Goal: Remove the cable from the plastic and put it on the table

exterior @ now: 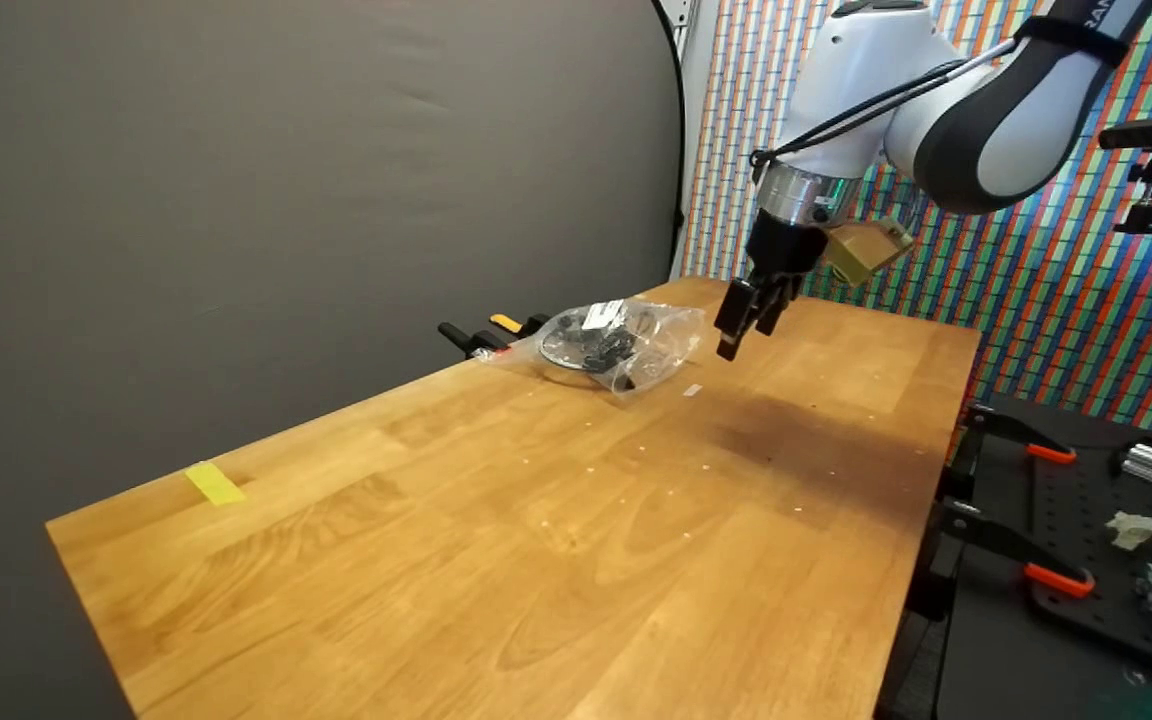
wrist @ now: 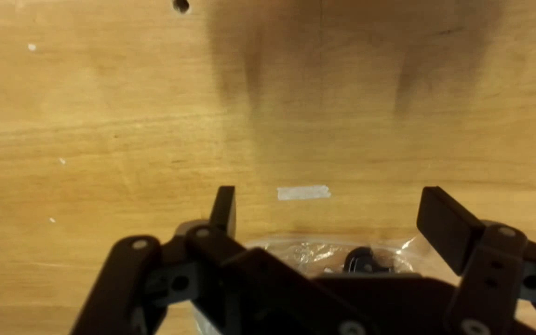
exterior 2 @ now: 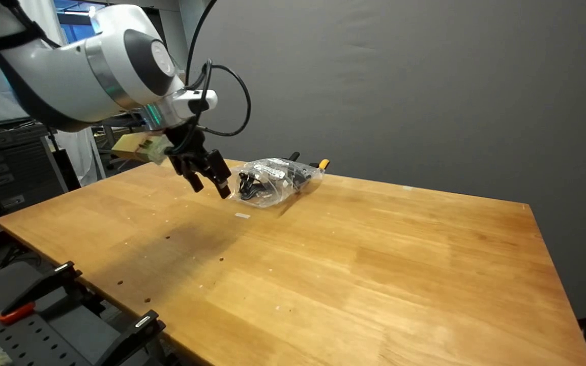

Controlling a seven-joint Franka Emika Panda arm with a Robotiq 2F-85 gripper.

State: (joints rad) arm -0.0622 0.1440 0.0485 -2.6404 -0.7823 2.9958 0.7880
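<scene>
A clear plastic bag with a white label lies on the wooden table (exterior: 536,560) near its back edge. The bag shows in both exterior views (exterior: 666,345) (exterior 2: 279,189). A black cable sits inside it, partly coiled, in both exterior views (exterior: 608,350) (exterior 2: 250,188). In the wrist view the bag (wrist: 286,249) is at the bottom, with a black part of its contents (wrist: 363,260); the gripper body hides most of it. My gripper (exterior: 748,338) is open and empty, above the table beside the bag. Its fingers are wide apart in the wrist view (wrist: 327,193).
Black clamps with a yellow-tipped handle (exterior: 504,323) (exterior 2: 323,164) stand at the table edge behind the bag. A grey backdrop (exterior 2: 425,91) rises behind the table. Orange-tipped clamps (exterior: 1056,580) and a black side table (exterior: 1026,660) lie along the opposite edge.
</scene>
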